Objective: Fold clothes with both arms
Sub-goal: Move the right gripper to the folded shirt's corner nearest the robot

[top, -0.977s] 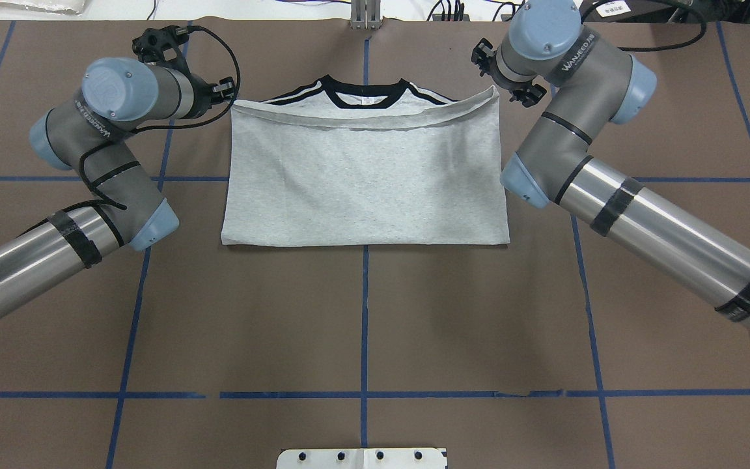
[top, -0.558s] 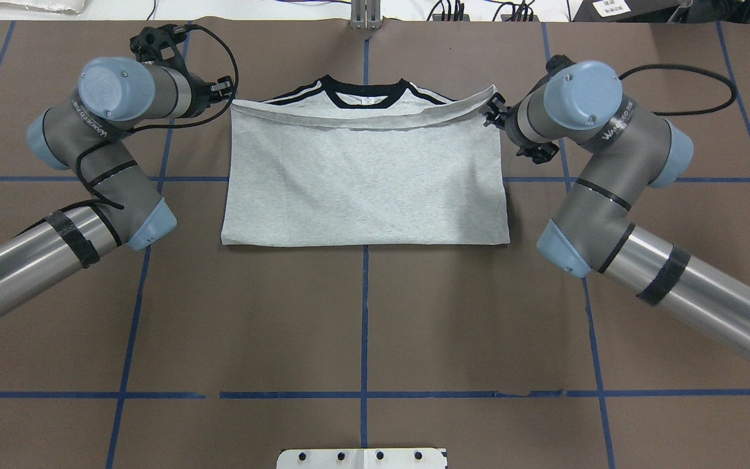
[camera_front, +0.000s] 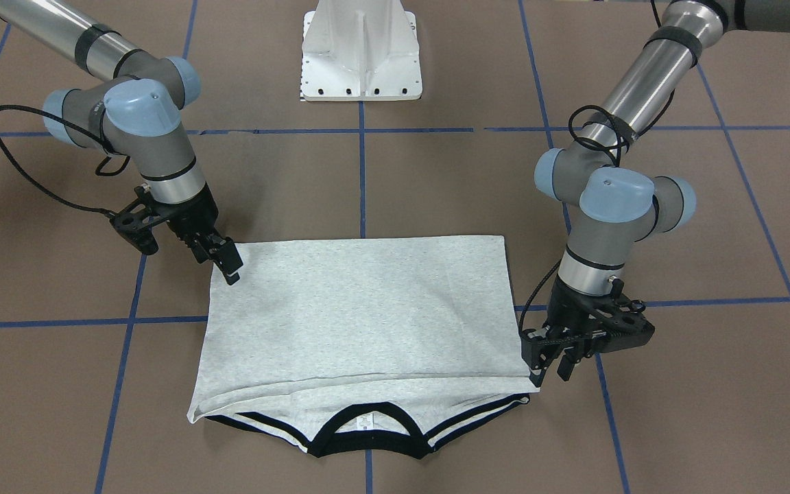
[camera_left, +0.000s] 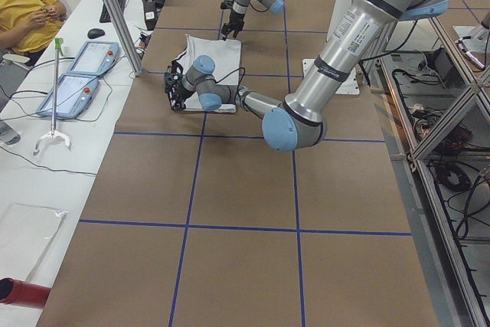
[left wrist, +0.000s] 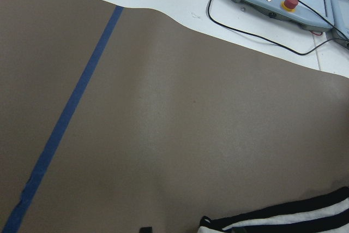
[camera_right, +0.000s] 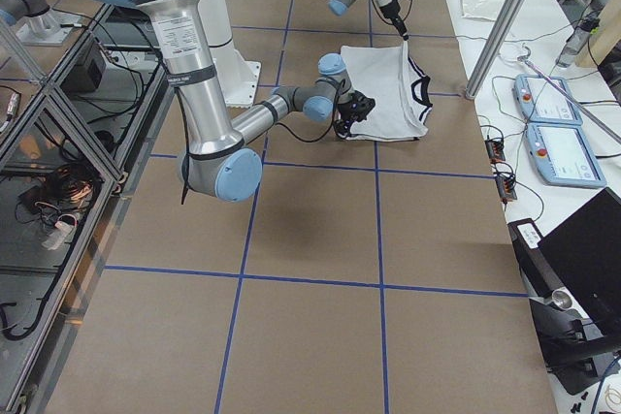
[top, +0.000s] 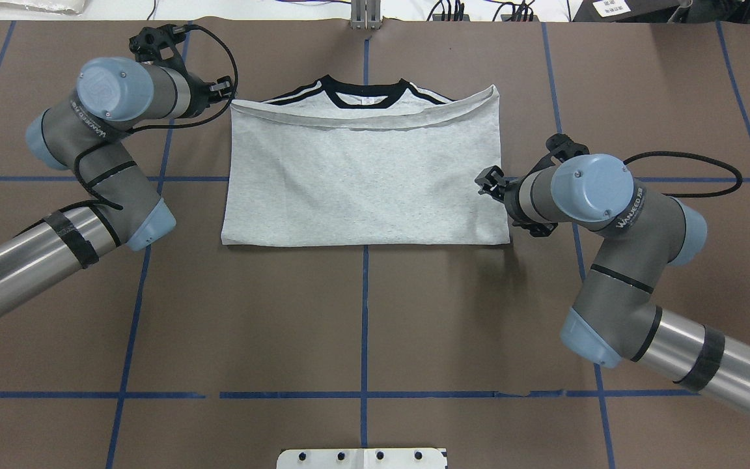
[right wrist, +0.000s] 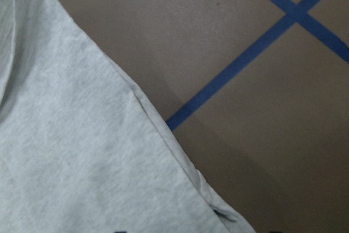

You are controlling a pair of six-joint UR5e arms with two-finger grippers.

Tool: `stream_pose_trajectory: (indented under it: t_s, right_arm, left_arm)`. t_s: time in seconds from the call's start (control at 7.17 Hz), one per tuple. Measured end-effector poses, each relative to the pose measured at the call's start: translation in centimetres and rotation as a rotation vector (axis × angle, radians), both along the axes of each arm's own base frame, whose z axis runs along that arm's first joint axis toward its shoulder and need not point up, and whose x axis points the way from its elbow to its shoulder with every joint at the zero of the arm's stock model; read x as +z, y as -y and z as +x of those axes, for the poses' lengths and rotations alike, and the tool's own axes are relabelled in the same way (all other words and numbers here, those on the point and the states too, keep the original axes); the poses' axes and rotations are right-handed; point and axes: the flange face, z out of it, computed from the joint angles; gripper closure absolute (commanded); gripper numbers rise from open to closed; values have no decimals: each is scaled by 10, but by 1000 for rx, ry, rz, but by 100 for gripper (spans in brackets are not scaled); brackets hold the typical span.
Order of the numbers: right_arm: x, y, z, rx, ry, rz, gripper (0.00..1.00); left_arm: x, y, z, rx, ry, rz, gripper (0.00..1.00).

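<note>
One grey T-shirt lies flat on the brown table, folded once, its hem laid just short of the black collar, which points away from the robot. The left gripper sits just beside the collar-end corner, fingers parted, with no cloth between them. The right gripper hangs over the opposite edge near the fold, likewise spread and holding nothing.

Overhead and front-facing views: opposite sides of the table, both steeply downward, sharing the T-shirt. Side views: distant, from either table end. Wrist views: close on shirt edges.
</note>
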Motion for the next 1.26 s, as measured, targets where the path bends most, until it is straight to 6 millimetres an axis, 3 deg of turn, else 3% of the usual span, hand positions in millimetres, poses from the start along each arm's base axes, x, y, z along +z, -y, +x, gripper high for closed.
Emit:
stream_pose_trajectory:
  t_s: [0.28, 0.42, 0.56, 1.26]
  right_arm:
    - [6, -15, -7, -12, -9, -5, 32]
    - [9, -19, -9, -18, -14, -8, 82]
    - [11, -22, -9, -22, -16, -9, 100]
    - [14, -54, 4, -59, -6, 1, 100]
  left_arm:
    - [0, 0, 0, 0, 0, 0, 42]
    - [0, 0, 0, 0, 0, 0, 41]
    - [0, 0, 0, -1, -1, -1, 41]
    - [2, -1, 0, -3, -3, -6, 40]
